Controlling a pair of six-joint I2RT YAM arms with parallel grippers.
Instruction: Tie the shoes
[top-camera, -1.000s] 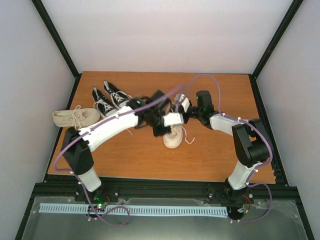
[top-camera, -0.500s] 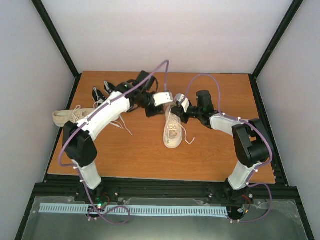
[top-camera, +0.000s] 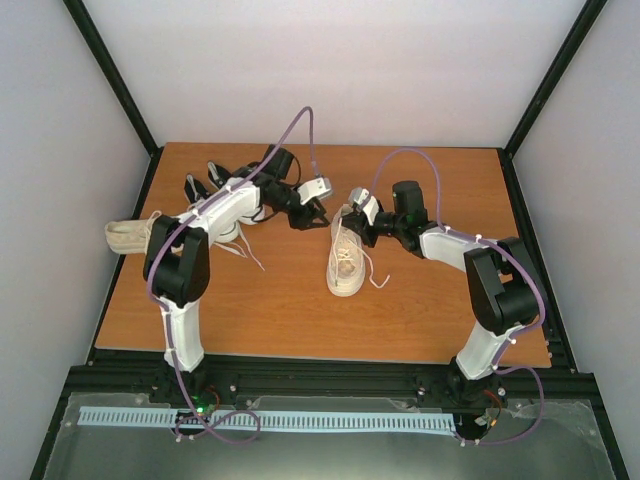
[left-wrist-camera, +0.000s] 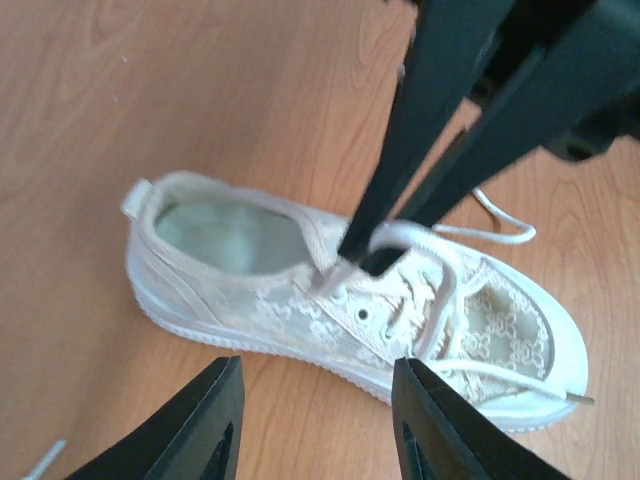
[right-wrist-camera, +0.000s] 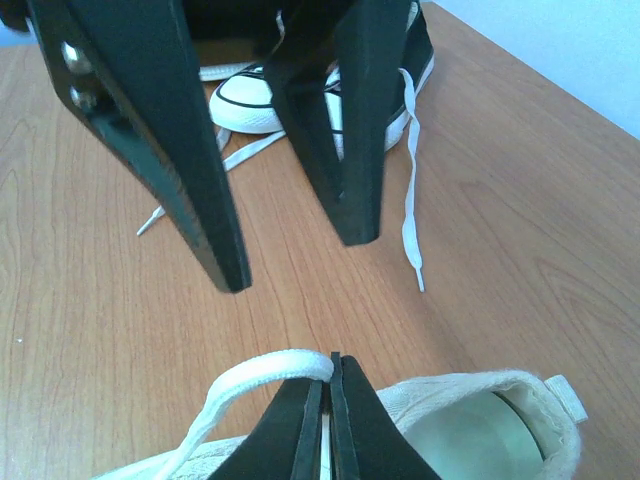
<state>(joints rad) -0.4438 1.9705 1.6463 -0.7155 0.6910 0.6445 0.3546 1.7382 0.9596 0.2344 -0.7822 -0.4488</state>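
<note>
Right fingers (right-wrist-camera: 328, 388) pinch a lace loop (right-wrist-camera: 262, 372) on the cream shoe (top-camera: 345, 265); left fingers (top-camera: 308, 212) hang part open and hold nothing.

Seen from above, the cream shoe lies mid-surface (top-camera: 420, 310), with its toe toward 6 o'clock and its heel toward 12. The right fingers are pressed together on the lace loop just above the tongue, at the shoe's 12 o'clock end. The left fingers hang apart from the shoe at its 11 o'clock, touching neither shoe nor lace. The black shoes (top-camera: 205, 195) sit at the surface's 10 o'clock, partly hidden under the left arm, with loose white laces trailing toward 6. A second cream shoe (top-camera: 125, 237) lies at 9 o'clock by the surface's edge, well apart from the first.
</note>
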